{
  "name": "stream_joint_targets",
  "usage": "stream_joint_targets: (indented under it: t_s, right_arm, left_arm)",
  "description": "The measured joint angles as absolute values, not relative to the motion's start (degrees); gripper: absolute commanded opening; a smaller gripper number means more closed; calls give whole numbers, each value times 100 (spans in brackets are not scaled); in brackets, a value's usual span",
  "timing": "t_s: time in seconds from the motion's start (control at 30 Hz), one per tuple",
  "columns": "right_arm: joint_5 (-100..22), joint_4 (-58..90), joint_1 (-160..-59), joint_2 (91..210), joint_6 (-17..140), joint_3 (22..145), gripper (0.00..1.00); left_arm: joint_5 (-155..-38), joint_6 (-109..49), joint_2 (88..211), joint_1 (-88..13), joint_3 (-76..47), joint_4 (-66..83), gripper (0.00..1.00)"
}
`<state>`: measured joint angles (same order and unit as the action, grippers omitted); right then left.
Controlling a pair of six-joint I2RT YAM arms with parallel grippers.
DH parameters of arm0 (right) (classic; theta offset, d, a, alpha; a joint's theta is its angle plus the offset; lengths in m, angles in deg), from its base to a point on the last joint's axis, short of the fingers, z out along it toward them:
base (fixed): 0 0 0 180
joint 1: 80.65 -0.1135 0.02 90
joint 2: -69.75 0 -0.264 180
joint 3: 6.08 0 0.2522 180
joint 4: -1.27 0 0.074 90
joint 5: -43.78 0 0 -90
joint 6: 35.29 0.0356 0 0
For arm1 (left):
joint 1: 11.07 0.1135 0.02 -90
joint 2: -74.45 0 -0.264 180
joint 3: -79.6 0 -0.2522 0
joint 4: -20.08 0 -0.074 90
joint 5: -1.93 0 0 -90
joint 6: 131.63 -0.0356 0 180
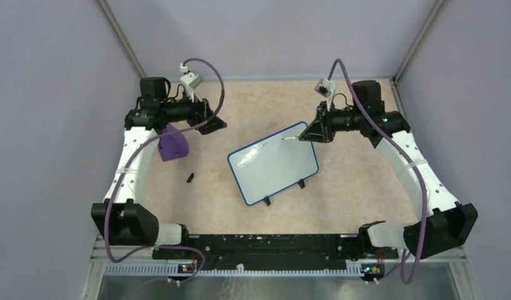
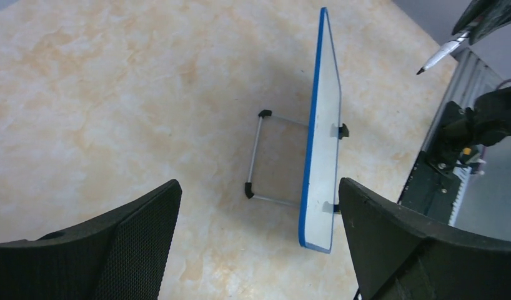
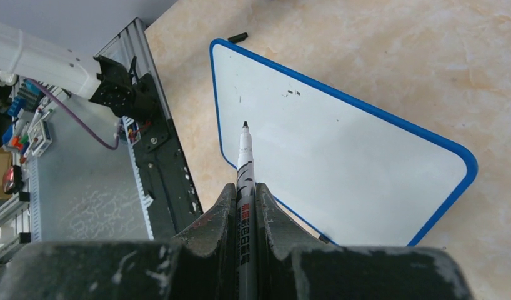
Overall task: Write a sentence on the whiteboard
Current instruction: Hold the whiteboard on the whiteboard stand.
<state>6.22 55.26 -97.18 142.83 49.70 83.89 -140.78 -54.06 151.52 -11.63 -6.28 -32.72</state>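
Note:
The whiteboard (image 1: 273, 162), white with a thin blue frame, stands propped on its wire stand (image 2: 268, 159) mid-table. Its face (image 3: 340, 162) carries only a few small dark specks; no sentence shows on it. My right gripper (image 1: 312, 132) is shut on a white marker (image 3: 244, 162) with its black tip bare. The left wrist view shows the marker (image 2: 441, 55) in the air, apart from the edge-on whiteboard (image 2: 322, 137). My left gripper (image 1: 215, 124) hangs open and empty just left of centre, near the board, with its fingers (image 2: 140, 231) spread wide.
A purple wedge-shaped piece (image 1: 173, 144) lies under the left arm. A small black cap (image 1: 190, 177) rests on the table to the left of the board and also shows in the right wrist view as the cap (image 3: 238, 37). The arms' black base rail (image 1: 265, 245) runs along the near edge.

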Motion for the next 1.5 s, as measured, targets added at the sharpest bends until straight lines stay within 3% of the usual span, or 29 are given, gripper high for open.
stream_joint_targets:
  t_s: [0.27,0.37,0.83,1.27,1.5]
  right_arm:
    - [450,5419,-10179,14417,4932,8380,0]
    - [425,5382,-10310,14425,4932,8380,0]
    - [439,5181,-10710,14456,4799,8380,0]
    - [-134,4811,-11362,14449,4430,7926,0]
    - [-643,4643,-11884,14467,4172,7891,0]
  left_arm:
    - [-14727,-5419,15570,-1458,-1175,-3218,99]
    - [-14746,-5452,15572,-1734,-1330,-3229,94]
    - [-14921,-5830,15998,-2470,-1347,-3410,66]
    - [-14910,-5991,16779,-2713,-1015,-3583,25]
    - [-14980,-6112,17087,-2883,-720,-3749,14]
